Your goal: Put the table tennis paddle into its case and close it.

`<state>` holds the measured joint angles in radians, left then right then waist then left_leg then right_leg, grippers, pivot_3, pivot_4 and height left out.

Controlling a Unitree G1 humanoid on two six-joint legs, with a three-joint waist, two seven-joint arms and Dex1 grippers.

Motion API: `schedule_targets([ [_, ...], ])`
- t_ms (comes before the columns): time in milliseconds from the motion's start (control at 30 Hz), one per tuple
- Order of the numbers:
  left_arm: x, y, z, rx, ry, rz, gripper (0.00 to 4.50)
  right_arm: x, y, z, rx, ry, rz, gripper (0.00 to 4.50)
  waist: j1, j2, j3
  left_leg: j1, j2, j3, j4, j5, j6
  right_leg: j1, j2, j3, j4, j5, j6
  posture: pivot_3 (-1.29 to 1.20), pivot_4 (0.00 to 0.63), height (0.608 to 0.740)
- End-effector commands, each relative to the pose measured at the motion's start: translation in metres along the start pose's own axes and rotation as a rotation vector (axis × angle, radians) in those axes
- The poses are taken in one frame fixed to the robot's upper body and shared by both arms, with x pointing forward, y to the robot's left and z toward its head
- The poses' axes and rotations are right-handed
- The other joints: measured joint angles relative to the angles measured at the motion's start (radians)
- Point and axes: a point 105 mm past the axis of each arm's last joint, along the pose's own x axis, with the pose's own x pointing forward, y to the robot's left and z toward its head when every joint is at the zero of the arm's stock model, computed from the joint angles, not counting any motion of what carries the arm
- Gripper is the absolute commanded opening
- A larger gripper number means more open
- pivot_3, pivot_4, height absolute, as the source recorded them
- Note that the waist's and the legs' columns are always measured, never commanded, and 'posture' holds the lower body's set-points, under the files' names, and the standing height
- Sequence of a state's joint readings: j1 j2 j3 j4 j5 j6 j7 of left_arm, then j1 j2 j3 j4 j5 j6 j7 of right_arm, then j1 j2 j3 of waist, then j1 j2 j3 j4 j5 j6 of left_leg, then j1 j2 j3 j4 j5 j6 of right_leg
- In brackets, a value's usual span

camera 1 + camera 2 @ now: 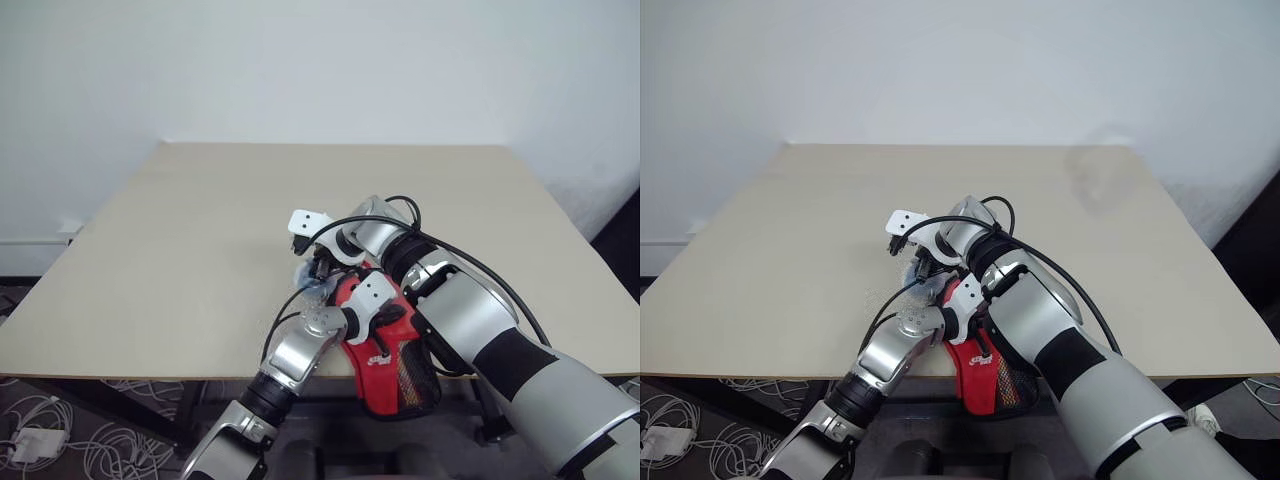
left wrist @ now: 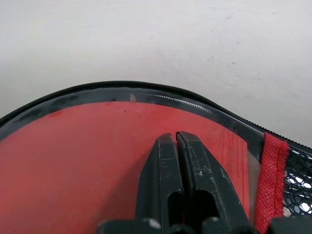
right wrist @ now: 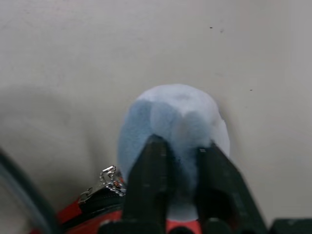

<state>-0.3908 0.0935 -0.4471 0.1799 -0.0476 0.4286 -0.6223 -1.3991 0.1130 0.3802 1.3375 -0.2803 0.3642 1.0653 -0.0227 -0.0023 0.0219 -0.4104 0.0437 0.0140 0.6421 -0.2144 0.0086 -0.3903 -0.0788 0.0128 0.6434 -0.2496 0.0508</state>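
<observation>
The case (image 1: 392, 362) lies red side up at the table's near edge, with its mesh end hanging over the edge. My left gripper (image 2: 175, 137) is shut and lies flat against the red side (image 2: 73, 156), just inside the black zipper trim; nothing shows between its fingers. At the case's far end sits a pale bluish-white wad (image 3: 180, 107), next to a metal zipper pull (image 3: 109, 176). My right gripper (image 3: 183, 144) points down and is closing on that wad, one finger on each side. The table tennis paddle is hidden.
The beige table (image 1: 200, 230) stretches wide and bare to the left, right and far side of the arms, against a white wall. Cables lie on the floor under the table's near left corner (image 1: 60, 435).
</observation>
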Motion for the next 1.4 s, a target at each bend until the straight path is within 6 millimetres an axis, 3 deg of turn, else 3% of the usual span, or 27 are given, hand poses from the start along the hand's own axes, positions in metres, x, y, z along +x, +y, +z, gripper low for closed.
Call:
schedule_targets([
  [33,-0.001,-0.004,-0.047,-0.073,0.164,-0.008,0.0,-0.009,-0.006,0.013,-0.026,-0.053,-0.023,0.01,0.0,0.0,0.0,0.0,0.0,0.0,0.0,0.0,0.0,0.0,0.0,0.0,0.0,0.0,0.0,0.0,0.0,0.74],
  [200,-0.001,-0.004,-0.048,-0.07,0.167,-0.02,0.0,-0.018,-0.018,0.028,-0.015,-0.149,-0.119,0.01,0.0,0.0,0.0,0.0,0.0,0.0,0.0,0.0,0.0,0.0,0.0,0.0,0.0,0.0,0.0,0.0,0.0,0.74],
  [700,0.001,-0.006,-0.048,-0.06,0.165,-0.039,0.0,-0.017,-0.026,0.04,0.021,-0.237,-0.217,0.01,0.0,0.0,0.0,0.0,0.0,0.0,0.0,0.0,0.0,0.0,0.0,0.0,0.001,0.0,0.0,0.0,0.0,0.74],
  [933,-0.002,-0.005,-0.052,-0.049,0.165,-0.036,0.0,-0.014,-0.033,0.03,0.055,-0.224,-0.288,0.01,0.0,0.0,0.0,0.0,0.0,0.0,0.0,0.0,0.0,0.0,0.0,0.0,0.001,0.0,0.0,0.0,0.0,0.74],
  [1167,-0.002,-0.01,-0.05,-0.044,0.15,-0.058,0.0,-0.026,-0.061,0.007,0.101,-0.193,-0.505,0.01,0.0,0.0,0.0,0.0,0.0,0.0,0.0,0.0,0.0,0.0,0.0,0.0,0.001,0.0,0.0,0.0,0.0,0.74],
  [1400,-0.002,-0.012,-0.05,-0.044,0.143,-0.067,0.0,-0.036,-0.075,-0.012,0.155,-0.169,-0.6,0.01,-0.003,0.0,0.0,0.0,0.0,0.0,0.0,0.0,0.0,0.0,0.0,0.001,0.001,0.0,0.0,0.0,0.0,0.74],
])
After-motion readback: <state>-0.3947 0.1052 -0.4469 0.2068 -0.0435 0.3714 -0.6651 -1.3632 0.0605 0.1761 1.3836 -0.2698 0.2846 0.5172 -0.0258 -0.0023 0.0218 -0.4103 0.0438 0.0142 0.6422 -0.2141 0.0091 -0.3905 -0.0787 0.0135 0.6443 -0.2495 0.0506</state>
